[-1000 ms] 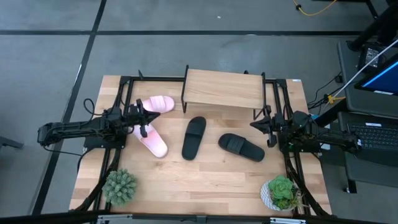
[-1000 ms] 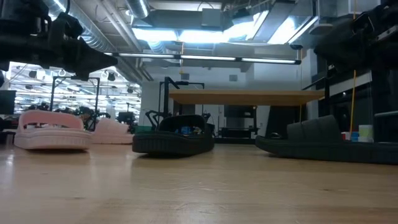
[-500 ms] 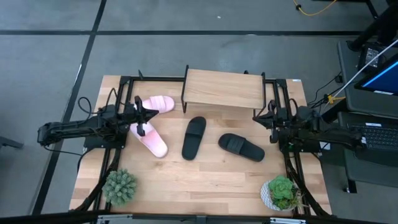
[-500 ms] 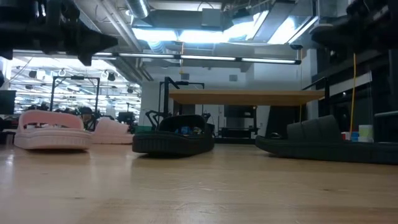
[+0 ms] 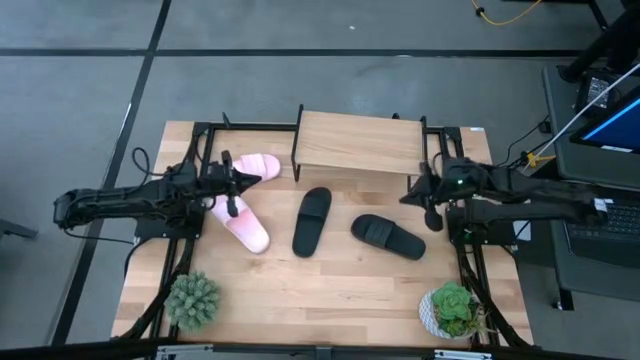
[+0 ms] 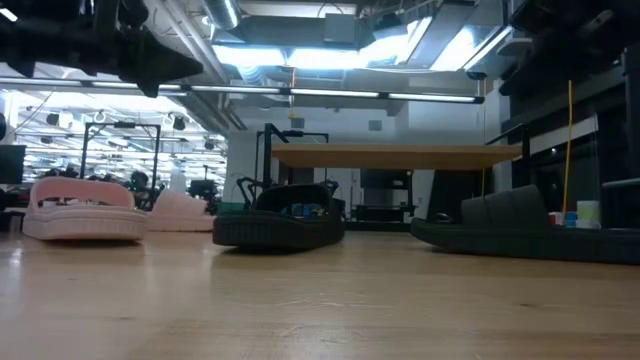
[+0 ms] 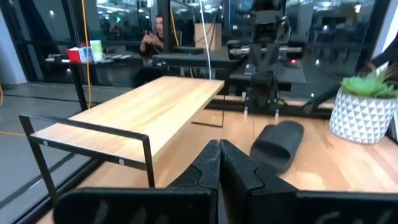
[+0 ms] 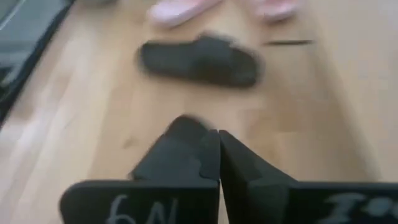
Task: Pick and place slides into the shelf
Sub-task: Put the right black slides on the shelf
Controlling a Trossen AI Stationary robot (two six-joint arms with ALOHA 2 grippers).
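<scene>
Two pale pink slides lie sole-down at the table's left, one (image 5: 256, 167) close to the shelf, one (image 5: 244, 229) nearer. Two black slides (image 5: 312, 220) (image 5: 388, 236) rest on the tabletop in the middle. The shelf (image 5: 358, 142), a light-wood board on thin black frames, stands at the far edge. My left gripper (image 5: 233, 188) is shut and hovers between the pink slides, touching nothing; its shut fingertips (image 7: 219, 154) point across the table toward my right arm. My right gripper (image 5: 424, 200) is shut, raised right of the black slides; its wrist view shows both black slides (image 8: 199, 59) ahead.
Two potted plants stand at the near edge, a spiky green one (image 5: 192, 300) on the left and one in a white pot (image 5: 452, 310) on the right. Black frame rails run along both table sides. Bare wood lies between the slides and the near edge.
My left arm has risen, showing higher in the low view than a second ago. My left gripper has crept toward the shelf. My right arm has turned at the wrist. No slide has moved.
</scene>
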